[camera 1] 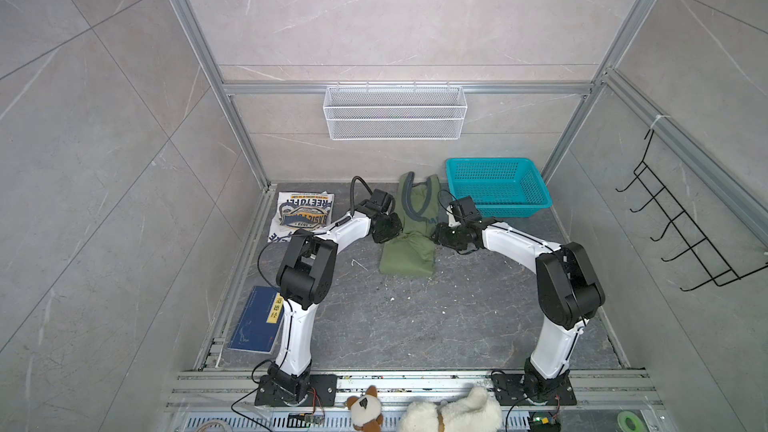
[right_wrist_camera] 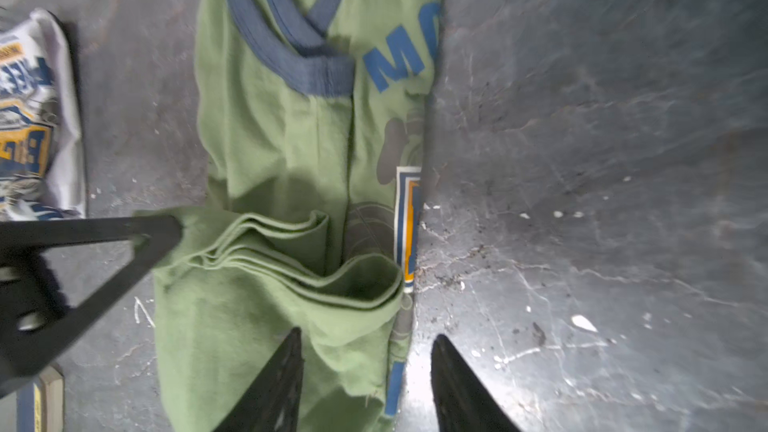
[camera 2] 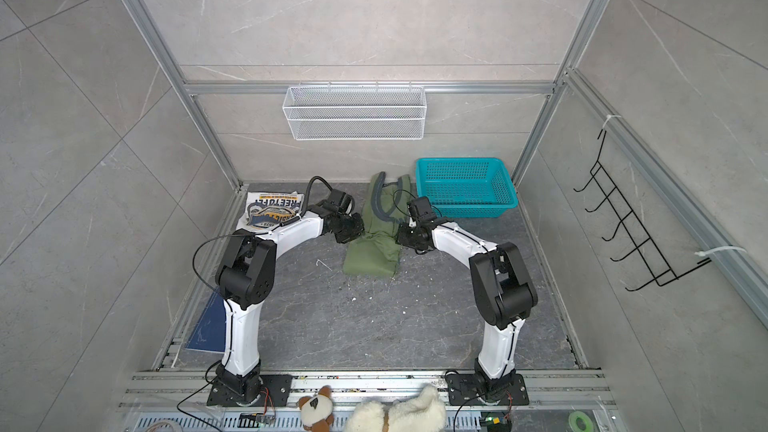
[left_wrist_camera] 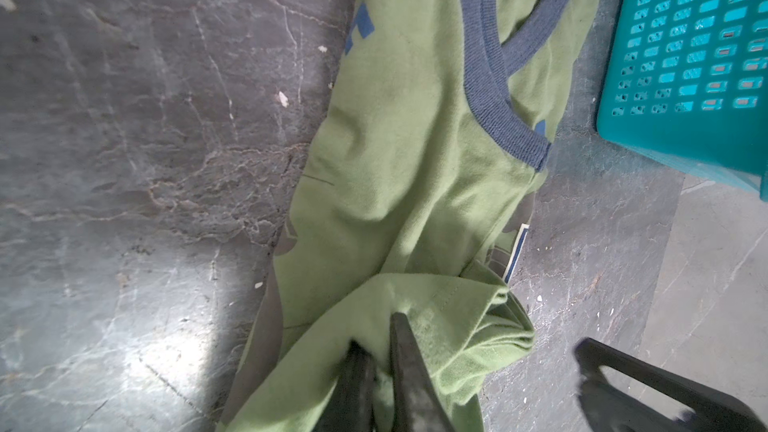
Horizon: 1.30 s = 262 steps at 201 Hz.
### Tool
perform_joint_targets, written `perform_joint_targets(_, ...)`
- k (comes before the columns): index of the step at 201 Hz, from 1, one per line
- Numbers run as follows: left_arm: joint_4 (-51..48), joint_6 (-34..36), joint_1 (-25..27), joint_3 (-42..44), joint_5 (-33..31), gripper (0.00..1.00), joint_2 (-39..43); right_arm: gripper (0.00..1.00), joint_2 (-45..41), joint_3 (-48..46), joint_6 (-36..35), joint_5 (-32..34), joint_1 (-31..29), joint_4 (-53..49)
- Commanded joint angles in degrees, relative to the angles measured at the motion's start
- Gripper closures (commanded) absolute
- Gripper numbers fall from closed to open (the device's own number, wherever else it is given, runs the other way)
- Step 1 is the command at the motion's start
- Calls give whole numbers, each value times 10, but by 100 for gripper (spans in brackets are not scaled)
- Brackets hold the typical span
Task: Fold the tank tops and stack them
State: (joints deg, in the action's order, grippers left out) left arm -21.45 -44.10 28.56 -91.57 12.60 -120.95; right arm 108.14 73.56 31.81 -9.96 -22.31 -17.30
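Book (camera 1: 255, 320): dark blue, lying flat at the left edge of the worktop (camera 1: 415, 326), beside the left arm.
White tank top (camera 1: 301, 211): folded with its print up, in the far left corner of the worktop, well apart from both grippers.
Left gripper (left_wrist_camera: 377, 330): jaws almost closed, pinching a ridge of olive cloth at the left side of the doubled-over hem.
Olive tank top (camera 1: 409, 251): mid-worktop toward the back, between the white one and the basket. It is folded into a narrow strip with the navy neckline toward the back wall. The hem end lies doubled over onto the body, its layered edge showing.
Right gripper (right_wrist_camera: 367, 333): jaws spread apart, clamping nothing. One tip is over the hem fold and the other over bare worktop past the shirt's right edge. Contact with the cloth cannot be told.
Basket (camera 1: 498, 187): teal, in the far right corner, just beside the olive neckline.
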Motion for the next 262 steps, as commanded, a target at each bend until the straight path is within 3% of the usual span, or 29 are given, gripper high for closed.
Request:
perform_joint_targets(1, 0, 19, -5, -23, 11, 88, -4, 51, 28, -1, -14, -28, 1, 28)
perform_joint_targets(58, -7, 16, -5, -26, 17, 84, -13, 63, 66, 12, -9, -31, -2, 23)
perform_joint_targets(97, -12, 42, -8, -22, 12, 59, 8, 71, 68, 19, -10, -32, -1, 24)
perform_joint_targets(121, 15, 103, -19, 14, 9, 44, 50, 72, 65, 24, -16, -25, -2, 18)
perform_joint_targets(145, 42, 173, -30, 62, 0, 36, 97, 72, 64, 32, -21, -22, -3, 13)
perform_joint_targets(183, 180, 218, -76, 162, 110, 34, 132, 70, 58, 36, -27, -10, -4, 6)
perform_joint_targets(208, 166, 274, -75, 144, 150, 36, 102, 69, 62, 42, -27, -9, -4, 1)
perform_joint_targets(262, 138, 317, -69, 104, 163, 40, 40, 69, 72, 49, -25, -14, -6, 0)
